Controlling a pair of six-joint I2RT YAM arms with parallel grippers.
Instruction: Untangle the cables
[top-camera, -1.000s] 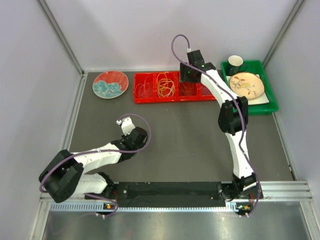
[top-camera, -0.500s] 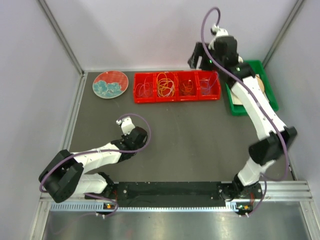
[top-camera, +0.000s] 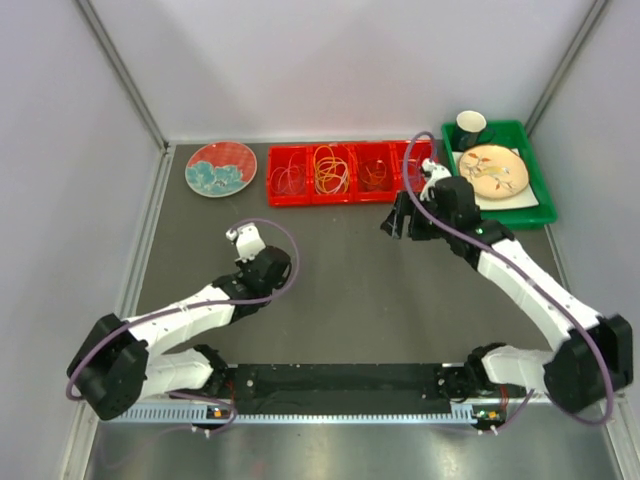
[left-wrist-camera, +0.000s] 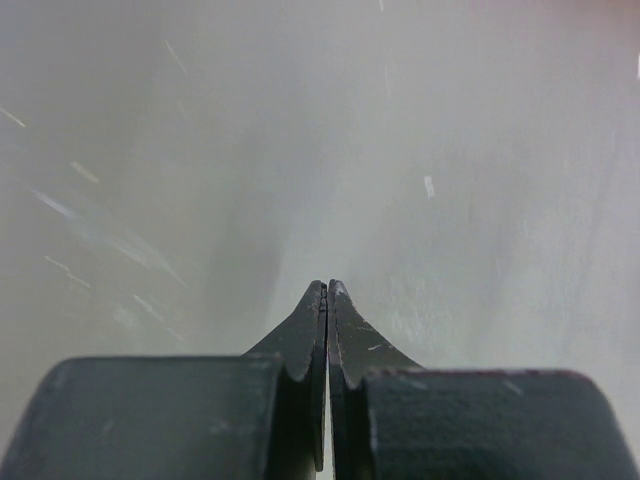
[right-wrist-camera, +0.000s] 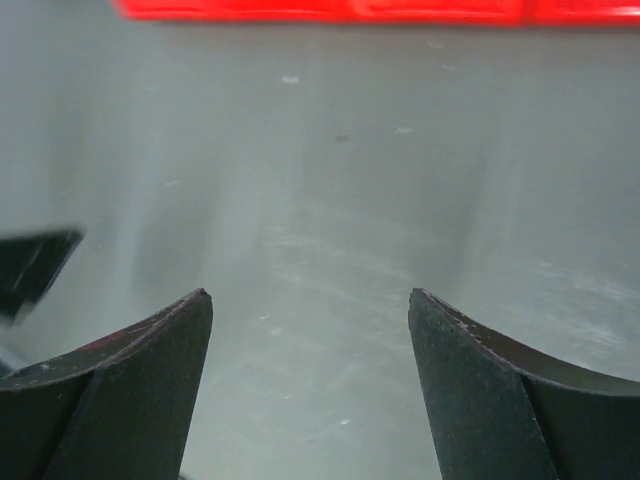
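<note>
The cables lie as loose coils in a red divided tray (top-camera: 350, 199) at the back of the table: pale loops (top-camera: 290, 176), yellow and orange loops (top-camera: 331, 170) and reddish loops (top-camera: 376, 176). The tray's right end is partly hidden by my right arm. My right gripper (top-camera: 393, 222) (right-wrist-camera: 310, 293) hangs well above the grey mat just in front of the tray (right-wrist-camera: 330, 10), jaws wide open and empty. Over the bare mat at left centre my left gripper (top-camera: 256, 262) (left-wrist-camera: 327, 285) is shut on nothing, its tips pressed together.
A red and blue patterned plate (top-camera: 221, 168) sits left of the tray. A green bin (top-camera: 505, 214) at the back right holds a plate (top-camera: 493, 170) and a dark cup (top-camera: 471, 124). Metal frame posts and pale walls enclose the table.
My right arm swung up from the tray to well above the mat in front of it, jaws open. The left arm stretched slightly forward.
</note>
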